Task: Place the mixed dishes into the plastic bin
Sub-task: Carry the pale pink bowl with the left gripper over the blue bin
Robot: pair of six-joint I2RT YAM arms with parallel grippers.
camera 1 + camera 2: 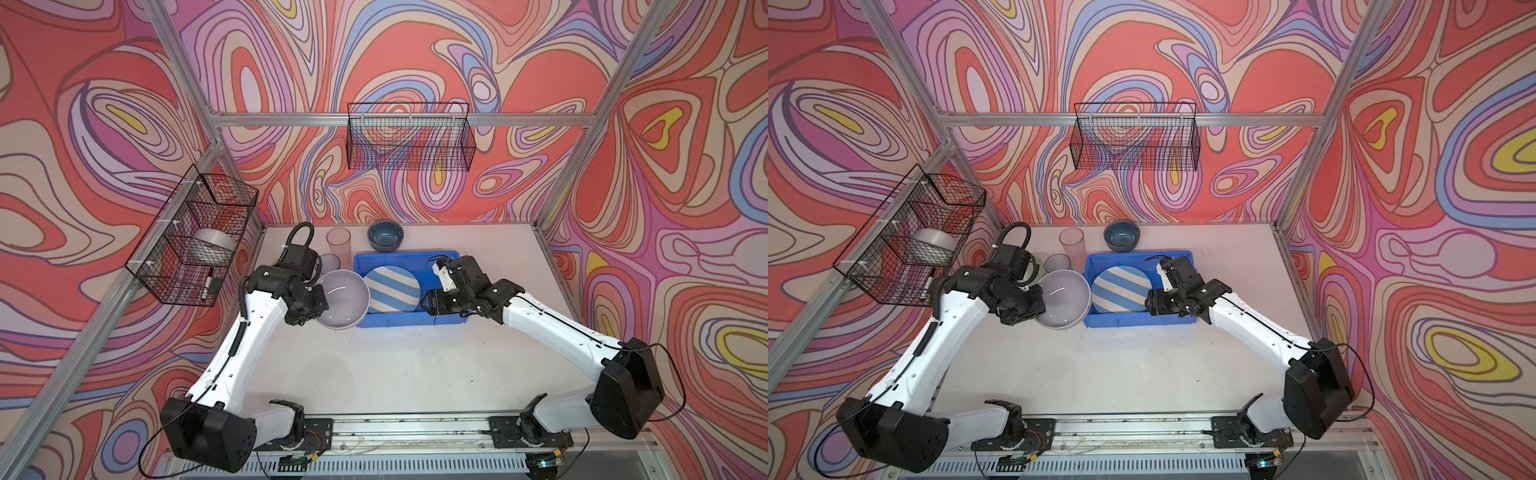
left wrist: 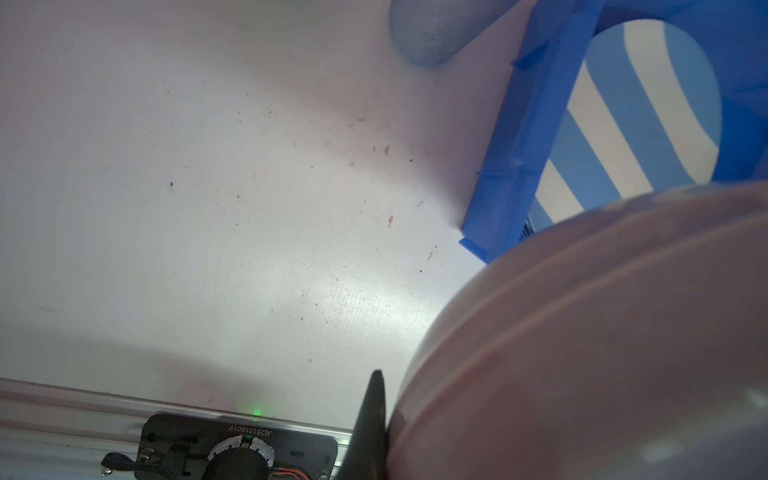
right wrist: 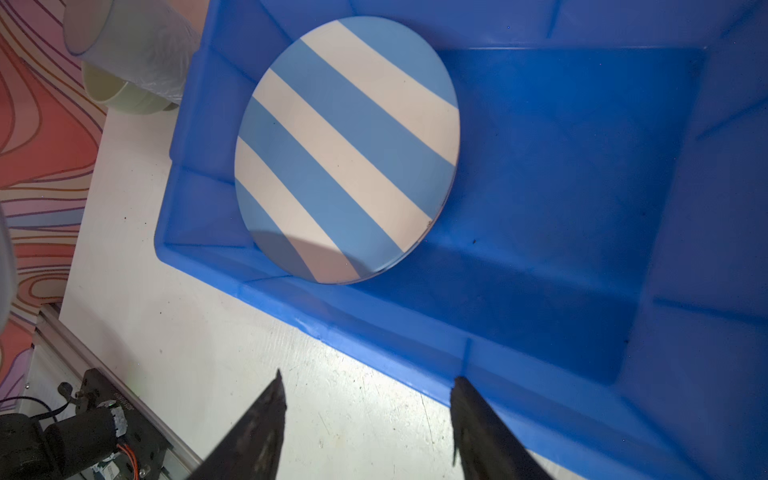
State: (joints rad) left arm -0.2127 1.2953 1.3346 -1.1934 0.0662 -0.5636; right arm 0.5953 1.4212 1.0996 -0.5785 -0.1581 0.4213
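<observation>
The left jaws are pinching the left rim of the grey bowl (image 1: 343,299) and are holding it, as it seems, lifted off the bench (image 1: 415,365), its edge overlapping the left wall of the bin (image 1: 399,254). The right jaws are standing wide and empty over the bin's near right rim. Inside the bin, a striped plate (image 1: 390,291) seems to be leaning on that left wall. The danger: the big bowl is hanging from one thin rim grip, so it could slip, or strike the wall or the plate while going in.
</observation>
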